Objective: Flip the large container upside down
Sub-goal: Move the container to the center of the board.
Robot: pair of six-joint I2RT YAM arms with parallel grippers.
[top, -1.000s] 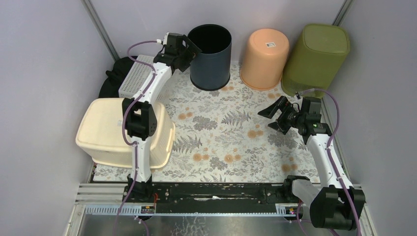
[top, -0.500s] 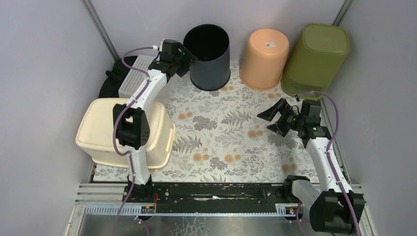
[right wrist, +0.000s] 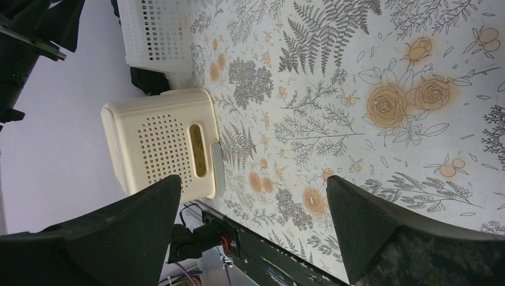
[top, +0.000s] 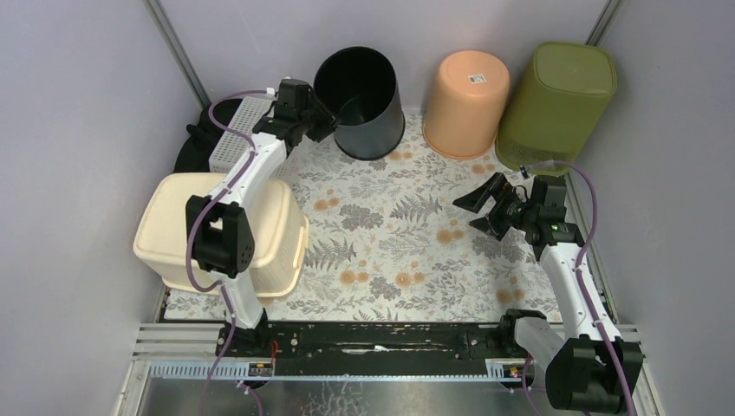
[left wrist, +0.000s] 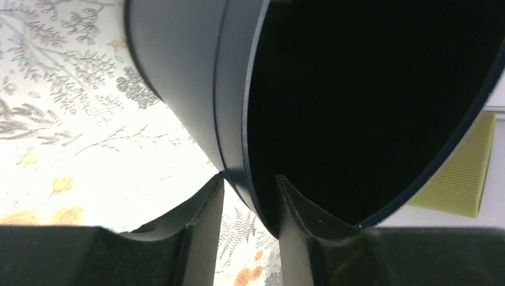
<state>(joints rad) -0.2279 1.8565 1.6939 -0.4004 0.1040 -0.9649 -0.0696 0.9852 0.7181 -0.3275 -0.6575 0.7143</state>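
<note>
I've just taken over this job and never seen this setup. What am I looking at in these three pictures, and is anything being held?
It is a two-armed robot. The wide picture looks down from above; the other two come from a camera on each wrist. The left pincer is clamped on the rim of the black bin, which stands open end up, tipped. The right pincer is open and holds nothing. Around them: an orange bin and a green bin, both upside down, a cream basket and a white crate.
</note>
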